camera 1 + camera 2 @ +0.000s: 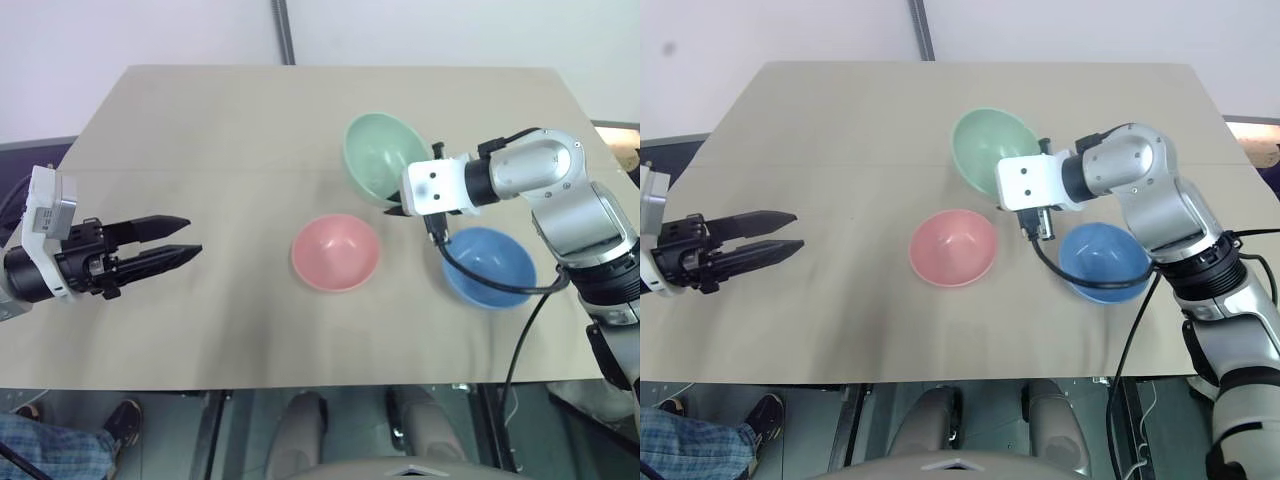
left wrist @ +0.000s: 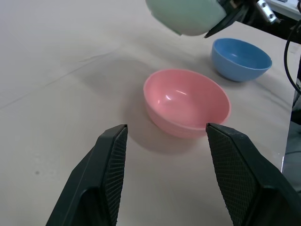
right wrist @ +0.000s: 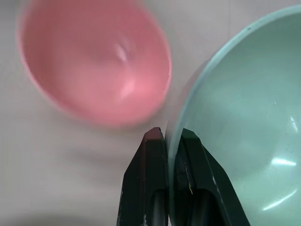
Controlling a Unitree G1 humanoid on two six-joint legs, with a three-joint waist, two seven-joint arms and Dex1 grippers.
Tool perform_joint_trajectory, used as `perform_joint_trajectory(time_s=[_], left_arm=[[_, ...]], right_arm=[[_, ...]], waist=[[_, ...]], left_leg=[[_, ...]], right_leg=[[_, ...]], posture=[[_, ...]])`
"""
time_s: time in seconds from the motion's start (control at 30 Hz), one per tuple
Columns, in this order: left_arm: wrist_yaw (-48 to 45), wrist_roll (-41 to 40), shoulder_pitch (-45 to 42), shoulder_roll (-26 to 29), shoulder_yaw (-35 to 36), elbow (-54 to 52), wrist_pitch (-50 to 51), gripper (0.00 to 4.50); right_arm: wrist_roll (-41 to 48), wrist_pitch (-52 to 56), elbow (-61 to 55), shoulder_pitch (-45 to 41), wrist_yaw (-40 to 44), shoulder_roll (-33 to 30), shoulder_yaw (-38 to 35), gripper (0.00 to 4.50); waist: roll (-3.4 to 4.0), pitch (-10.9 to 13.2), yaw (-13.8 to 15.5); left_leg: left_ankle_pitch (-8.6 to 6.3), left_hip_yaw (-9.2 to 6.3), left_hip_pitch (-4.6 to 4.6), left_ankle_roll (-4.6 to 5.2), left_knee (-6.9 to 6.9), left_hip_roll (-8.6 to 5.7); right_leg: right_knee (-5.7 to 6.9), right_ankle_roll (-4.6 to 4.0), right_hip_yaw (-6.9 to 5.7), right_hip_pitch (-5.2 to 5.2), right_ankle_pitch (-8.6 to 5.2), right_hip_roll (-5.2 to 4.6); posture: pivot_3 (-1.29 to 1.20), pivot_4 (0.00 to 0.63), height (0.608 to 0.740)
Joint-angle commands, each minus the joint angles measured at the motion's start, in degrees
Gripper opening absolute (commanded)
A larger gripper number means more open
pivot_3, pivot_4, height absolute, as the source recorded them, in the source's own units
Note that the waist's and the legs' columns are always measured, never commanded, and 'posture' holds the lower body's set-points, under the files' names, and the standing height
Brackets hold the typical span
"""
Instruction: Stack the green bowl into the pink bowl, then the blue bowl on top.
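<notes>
A lab: bare test table (image 1: 200, 130) against a plain wall (image 1: 130, 30).

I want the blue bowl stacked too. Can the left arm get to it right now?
Probably not easily. The blue bowl sits far across the table, with the pink bowl between it and the left gripper.

Beige table (image 1: 200, 130), person's shoe (image 1: 124, 420)

Pink bowl (image 3: 94, 61) blurred; green bowl (image 3: 235, 122) cut off at edge.
</notes>
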Motion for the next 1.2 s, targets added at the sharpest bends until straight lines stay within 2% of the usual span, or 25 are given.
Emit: perform_joint_trajectory(time_s=[0.03, 0.27, 0.4, 0.5, 0.57, 0.63, 0.67, 0.7, 0.8, 0.9, 1.2], left_arm=[[-1.07, 0.4, -1.87, 1.75, -0.78, 0.46, -1.1, 2.83], [-1.6, 1.03, -4.49, 2.5, -3.5, 1.72, -0.68, 2.83], [-1.79, 1.19, -5.06, 2.67, -4.2, 1.97, -0.62, 2.83], [-2.08, 1.6, -5.51, 2.65, -4.47, 2.49, -0.82, 2.83], [-2.28, 1.85, -5.71, 2.59, -4.51, 2.87, -1.03, 2.83], [-2.69, 2.26, -5.72, 2.58, -4.59, 3.37, -1.46, 2.83], [-2.97, 2.41, -5.58, 2.57, -4.49, 3.62, -1.7, 2.83], [-3.3, 2.57, -5.39, 2.56, -4.4, 3.91, -2.01, 2.83], [-3.99, 3.11, -5.24, 2.45, -4.36, 4.56, -2.72, 2.83], [-4.49, 3.37, -5.24, 2.37, -4.19, 5.02, -3.18, 2.83], [-5.91, 4.03, -4.7, 2.15, -3.79, 6.3, -4.68, 2.83]], right_arm=[[1.03, 6.23, -7.85, 1.57, -1.71, 3.18, 2.51, 0.04], [-4.69, 9.42, -6.18, 4.02, -8.94, 9.66, 9.48, 0.04], [-5.85, 10.89, -6.61, 4.29, -9.63, 10.52, 11.38, 0.04], [-5.9, 11.69, -6.89, 4.07, -8.53, 9.69, 11.97, 1.16], [-5.66, 11.71, -7.12, 3.99, -8.16, 9.32, 11.77, 2.22], [-5.67, 11.01, -7.07, 3.81, -8.33, 9.0, 11.5, 2.79], [-5.48, 10.81, -7.29, 3.65, -8.15, 8.75, 11.18, 3.27], [-4.96, 11.01, -7.71, 3.22, -7.77, 8.67, 10.63, 3.39], [-1.66, 15.17, -9.54, 1.76, -6.85, 9.56, 7.86, 3.39], [1.57, 17.63, -10.92, 0.57, -5.32, 7.76, 4.49, 3.39], [12.05, 24.01, -17.31, 4.48, 0.65, -6.19, -5.32, 3.39]], waist=[[-0.05, -0.03, 0.03], [-0.04, -0.02, 0.0], [-0.04, -0.02, -0.02], [-0.04, -0.02, -0.02], [-0.04, -0.03, -0.02], [-0.04, -0.02, -0.02], [-0.04, -0.03, -0.03], [-0.04, -0.02, -0.06], [-0.04, -0.02, -0.11], [-0.03, -0.02, -0.04], [-0.04, -0.03, 0.14]], left_leg=[[0.0, -0.01, 0.0, 0.0, 0.01, 0.0], [0.01, -0.03, -0.03, -0.02, 0.07, -0.01], [0.01, -0.05, -0.03, -0.02, 0.06, 0.0], [0.01, -0.04, -0.04, -0.02, 0.07, -0.01], [0.01, -0.05, -0.03, -0.02, 0.07, -0.01], [0.01, -0.06, -0.03, -0.02, 0.07, 0.0], [0.01, -0.06, -0.03, -0.02, 0.07, 0.0], [0.01, -0.06, -0.02, -0.02, 0.07, 0.0], [0.01, -0.05, -0.03, -0.01, 0.07, 0.0], [0.01, -0.06, -0.03, -0.01, 0.06, 0.0], [0.0, -0.08, -0.03, -0.01, 0.06, -0.02]], right_leg=[[0.01, 0.0, 0.0, 0.0, 0.0, 0.0], [0.02, 0.0, -0.04, 0.01, 0.0, 0.0], [0.02, -0.01, -0.05, 0.0, 0.0, 0.02], [0.0, 0.0, -0.05, 0.01, 0.0, 0.01], [0.01, 0.0, -0.05, 0.01, 0.0, 0.01], [0.02, 0.0, -0.06, 0.01, 0.0, 0.02], [0.02, 0.0, -0.06, 0.01, 0.0, 0.02], [0.03, -0.01, -0.06, 0.01, 0.0, 0.02], [0.02, 0.0, -0.06, 0.01, 0.0, 0.02], [0.02, 0.0, -0.06, 0.0, 0.0, 0.02], [-0.06, 0.0, -0.11, 0.07, -0.01, -0.02]], posture=[[0.0, 0.15, 0.74], [0.0, 0.15, 0.74], [0.0, 0.15, 0.74], [0.0, 0.15, 0.74], [0.0, 0.15, 0.74], [0.0, 0.15, 0.74], [0.0, 0.15, 0.74], [0.0, 0.15, 0.74], [0.0, 0.15, 0.74], [0.0, 0.15, 0.74], [0.0, 0.15, 0.74]])
